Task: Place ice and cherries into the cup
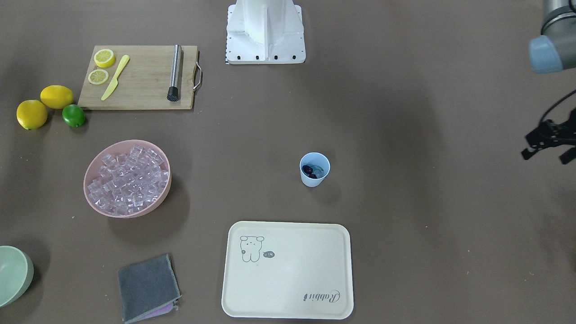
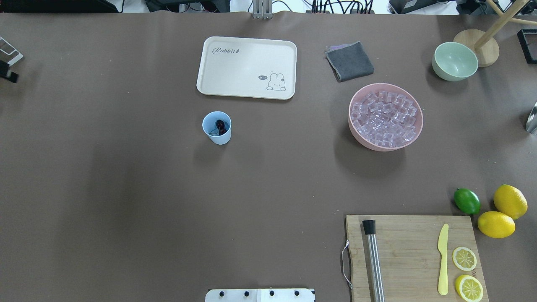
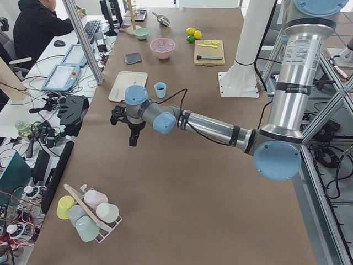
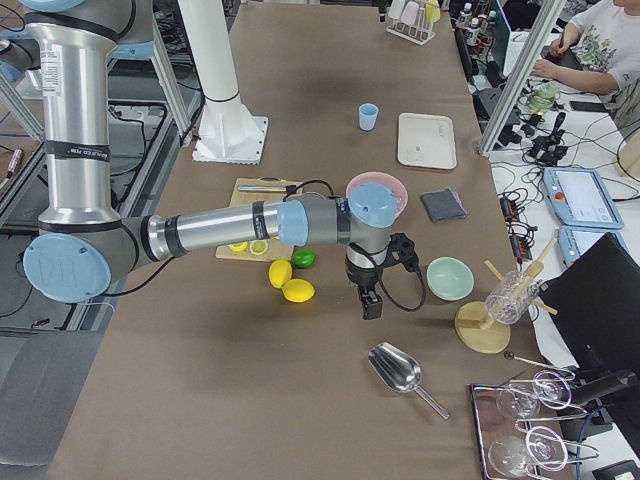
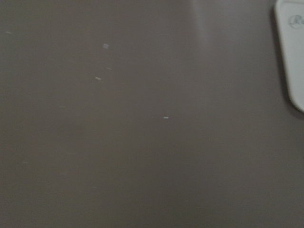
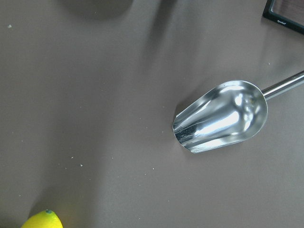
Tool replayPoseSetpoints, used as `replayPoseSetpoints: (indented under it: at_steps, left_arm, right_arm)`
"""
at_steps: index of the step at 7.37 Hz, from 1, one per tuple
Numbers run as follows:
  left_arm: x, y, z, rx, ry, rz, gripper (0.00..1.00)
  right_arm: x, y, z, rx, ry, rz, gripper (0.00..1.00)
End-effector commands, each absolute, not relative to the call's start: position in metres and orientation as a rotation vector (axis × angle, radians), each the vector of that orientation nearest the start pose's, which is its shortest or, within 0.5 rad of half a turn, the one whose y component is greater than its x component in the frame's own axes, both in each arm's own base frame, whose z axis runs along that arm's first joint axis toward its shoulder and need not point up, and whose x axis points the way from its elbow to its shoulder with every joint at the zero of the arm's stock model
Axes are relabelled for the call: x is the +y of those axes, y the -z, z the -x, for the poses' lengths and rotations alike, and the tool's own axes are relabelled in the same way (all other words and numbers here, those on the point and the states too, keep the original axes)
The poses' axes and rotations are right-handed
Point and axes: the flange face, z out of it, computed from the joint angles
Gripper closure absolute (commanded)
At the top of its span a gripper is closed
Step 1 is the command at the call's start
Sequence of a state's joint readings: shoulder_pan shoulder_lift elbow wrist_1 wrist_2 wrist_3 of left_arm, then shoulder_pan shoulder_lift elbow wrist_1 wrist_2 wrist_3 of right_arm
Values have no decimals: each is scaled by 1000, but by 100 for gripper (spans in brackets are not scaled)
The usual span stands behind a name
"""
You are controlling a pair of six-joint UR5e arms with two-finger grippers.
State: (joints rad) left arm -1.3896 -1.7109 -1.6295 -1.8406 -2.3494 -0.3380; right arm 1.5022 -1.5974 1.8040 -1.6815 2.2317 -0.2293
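The light-blue cup [image 1: 314, 169] stands upright mid-table, just robot-side of the cream tray [image 1: 288, 288]. The dark cherries [image 1: 309, 170] lie inside the cup [image 2: 217, 127]; I see no cube in it. The ice [image 1: 127, 178] fills a wide pink bowl [image 1: 135, 212] well apart from the cup. My left gripper [image 1: 545, 154] hangs open and empty above bare table a little to the left of the tray and the cup. My right gripper [image 4: 372, 303] hovers past the lemons near a metal scoop [image 6: 221, 116]; it is open.
A cutting board [image 2: 413, 256] carries a metal muddler, a yellow knife and two lemon slices. Two lemons [image 2: 503, 212] and a lime [image 2: 467, 201] lie beside it. A grey cloth [image 2: 349, 61] and a pale green bowl [image 2: 454, 61] sit at the far side.
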Motion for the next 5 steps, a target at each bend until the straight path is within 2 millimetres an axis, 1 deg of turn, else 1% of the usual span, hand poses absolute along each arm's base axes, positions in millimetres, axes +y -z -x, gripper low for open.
replayPoseSetpoints:
  at_steps: [1, 3, 4, 5]
  left_arm:
    - [-559, -578, 60, 806, -41, -146, 2]
    - [-553, -578, 64, 805, -59, -144, 2]
    - [-552, -581, 64, 799, -51, -137, 2]
    - [-551, -577, 72, 801, -46, -154, 2]
  right_arm:
    - [-489, -576, -33, -652, 331, -145, 1]
    - [-490, -574, -33, -653, 328, -148, 1]
    - [-496, -568, -30, -653, 332, -157, 1]
    - [-497, -565, -30, -652, 338, -161, 1]
